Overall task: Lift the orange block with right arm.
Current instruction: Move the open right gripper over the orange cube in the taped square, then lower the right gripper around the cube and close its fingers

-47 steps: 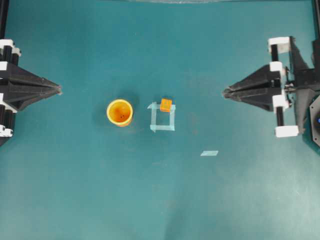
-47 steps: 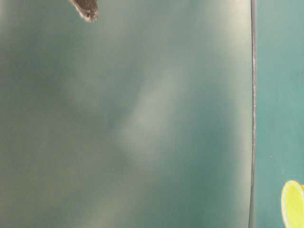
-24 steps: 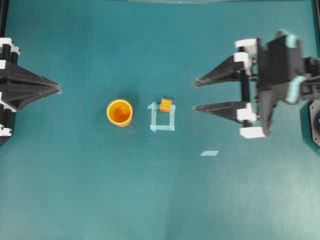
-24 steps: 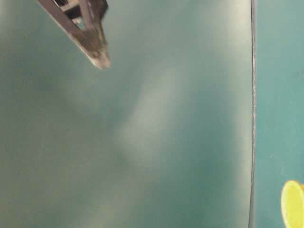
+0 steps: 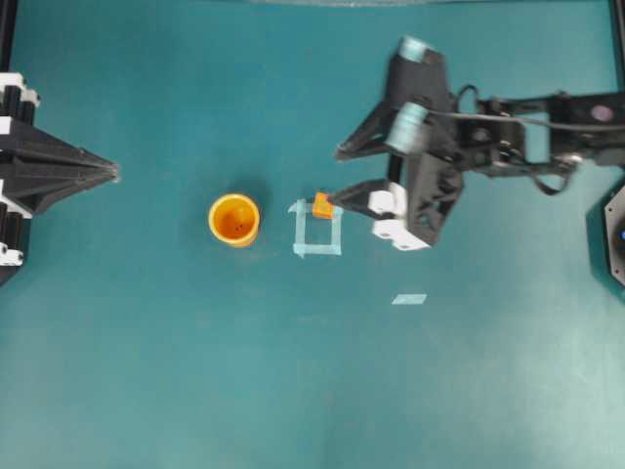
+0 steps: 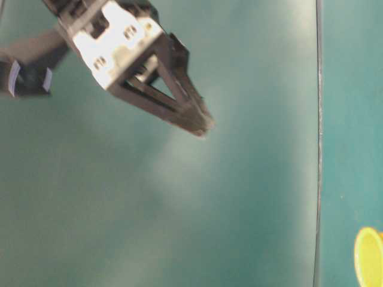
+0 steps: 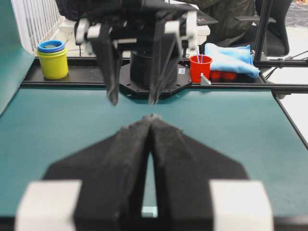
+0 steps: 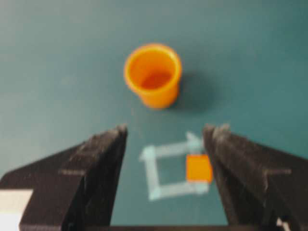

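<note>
Seen from the right wrist camera, the right gripper (image 8: 166,139) hangs over the teal tabletop (image 8: 57,62) with its jaws spread wide, the orange block (image 8: 198,168) lying between them, just inside the right-hand one and not touching it. The block sits on a corner of a pale tape square (image 8: 171,171); beyond it stands an orange cup (image 8: 153,74), upright and open. From overhead, the right arm (image 5: 527,132) reaches in from the right edge, one jaw tip just beside the block, whether touching cannot be told. Across the tabletop, well apart from cup and block, the left gripper (image 5: 114,174) rests with its jaws pressed together.
</note>
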`<action>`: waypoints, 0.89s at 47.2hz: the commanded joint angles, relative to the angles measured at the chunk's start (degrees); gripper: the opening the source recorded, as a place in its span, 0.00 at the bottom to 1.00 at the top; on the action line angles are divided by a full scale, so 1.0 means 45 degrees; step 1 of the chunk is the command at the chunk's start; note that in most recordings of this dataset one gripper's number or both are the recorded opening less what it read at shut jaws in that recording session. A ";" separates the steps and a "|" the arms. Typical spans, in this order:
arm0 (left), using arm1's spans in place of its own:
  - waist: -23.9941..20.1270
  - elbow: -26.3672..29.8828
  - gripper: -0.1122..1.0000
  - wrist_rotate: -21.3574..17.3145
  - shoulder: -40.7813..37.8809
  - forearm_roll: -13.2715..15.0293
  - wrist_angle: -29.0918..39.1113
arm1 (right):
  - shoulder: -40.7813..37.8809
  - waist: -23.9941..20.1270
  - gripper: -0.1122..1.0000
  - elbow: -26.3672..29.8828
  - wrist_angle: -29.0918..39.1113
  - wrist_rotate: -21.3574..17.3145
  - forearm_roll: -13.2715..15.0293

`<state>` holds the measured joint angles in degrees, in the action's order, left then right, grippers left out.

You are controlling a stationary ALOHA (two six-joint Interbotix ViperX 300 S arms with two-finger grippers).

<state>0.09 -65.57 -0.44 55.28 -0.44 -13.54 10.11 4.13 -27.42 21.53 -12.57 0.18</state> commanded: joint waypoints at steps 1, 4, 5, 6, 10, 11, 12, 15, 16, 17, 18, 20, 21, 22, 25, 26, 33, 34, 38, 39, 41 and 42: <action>0.0000 0.0391 0.10 0.0000 -0.0098 -0.0020 -0.0078 | -0.0352 0.0039 0.68 0.0879 0.0664 -0.0039 -0.0020; 0.0000 0.0391 0.10 0.0000 -0.0098 -0.0020 -0.0078 | -0.0781 0.0078 0.68 0.1172 0.1074 -0.0039 -0.0020; 0.0000 0.0391 0.10 0.0000 -0.0098 -0.0020 -0.0059 | -0.0918 0.0078 0.68 0.1250 0.1191 -0.0059 -0.0020; 0.0000 0.0391 0.10 0.0000 -0.0098 -0.0020 -0.0078 | -0.1055 0.0098 0.68 0.1328 0.1270 -0.0078 -0.0020; 0.0000 0.0391 0.10 0.0000 -0.0098 -0.0020 -0.0078 | -0.1563 0.0156 0.68 0.1543 0.1484 -0.0098 0.0000; 0.0000 0.0391 0.10 0.0000 -0.0098 -0.0020 -0.0078 | -0.1699 0.0176 0.68 0.1582 0.1504 -0.0098 -0.0020; 0.0020 0.0391 0.10 0.0000 -0.0098 -0.0020 -0.0078 | -0.1797 0.0176 0.68 0.1602 0.1523 -0.0098 -0.0020; 0.0000 0.0391 0.10 0.0000 -0.0098 -0.0020 -0.0078 | -0.2090 0.0215 0.68 0.1660 0.1562 -0.0098 -0.0020; 0.0000 0.0391 0.10 0.0000 -0.0098 -0.0020 -0.0078 | -0.2227 0.0215 0.68 0.1680 0.1562 -0.0098 -0.0020; 0.0000 0.0391 0.10 0.0000 -0.0098 -0.0020 -0.0078 | -0.2324 0.0215 0.68 0.1680 0.1562 -0.0098 -0.0020; 0.0000 0.0391 0.10 0.0000 -0.0098 -0.0020 -0.0078 | -0.2422 0.0234 0.68 0.1680 0.1543 -0.0098 -0.0020; 0.0000 0.0391 0.10 0.0000 -0.0098 -0.0020 -0.0078 | -0.2578 0.0254 0.68 0.1680 0.1523 -0.0098 0.0000; 0.0000 0.0391 0.10 0.0000 -0.0098 -0.0020 -0.0078 | -0.2676 0.0254 0.68 0.1680 0.1523 -0.0078 0.0000; 0.0000 0.0391 0.10 0.0000 -0.0098 -0.0020 -0.0078 | -0.2754 0.0254 0.68 0.1680 0.1504 -0.0078 0.0020; 0.0000 0.0391 0.10 0.0000 -0.0098 -0.0020 -0.0078 | -0.2988 0.0293 0.68 0.1680 0.1406 -0.0078 0.0137; 0.0000 0.0391 0.10 0.0000 -0.0098 -0.0020 -0.0078 | -0.3086 0.0293 0.68 0.1660 0.1367 -0.0078 0.0215; 0.0000 0.0391 0.10 0.0000 -0.0098 -0.0020 -0.0078 | -0.3574 0.0332 0.68 0.1641 0.1133 -0.0078 0.0605; 0.0000 0.0391 0.10 0.0000 -0.0098 -0.0020 -0.0078 | -0.3691 0.0371 0.68 0.1621 0.1094 -0.0078 0.0645; 0.0000 0.0391 0.10 0.0000 -0.0098 -0.0020 -0.0078 | -0.4023 0.0391 0.68 0.1582 0.0996 -0.0078 0.0684; 0.0000 0.0391 0.10 0.0000 -0.0098 -0.0020 -0.0078 | -0.4141 0.0410 0.68 0.1543 0.0938 -0.0078 0.0703; 0.0000 0.0391 0.10 0.0000 -0.0098 -0.0020 -0.0078 | -0.4336 0.0430 0.68 0.1543 0.0820 -0.0078 0.0703; 0.0000 0.0391 0.10 0.0000 -0.0098 -0.0020 -0.0078 | -0.4414 0.0449 0.68 0.1543 0.0781 -0.0078 0.0703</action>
<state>0.09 -65.57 -0.44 55.28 -0.35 -13.54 -9.76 5.98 -21.36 26.19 -12.92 3.16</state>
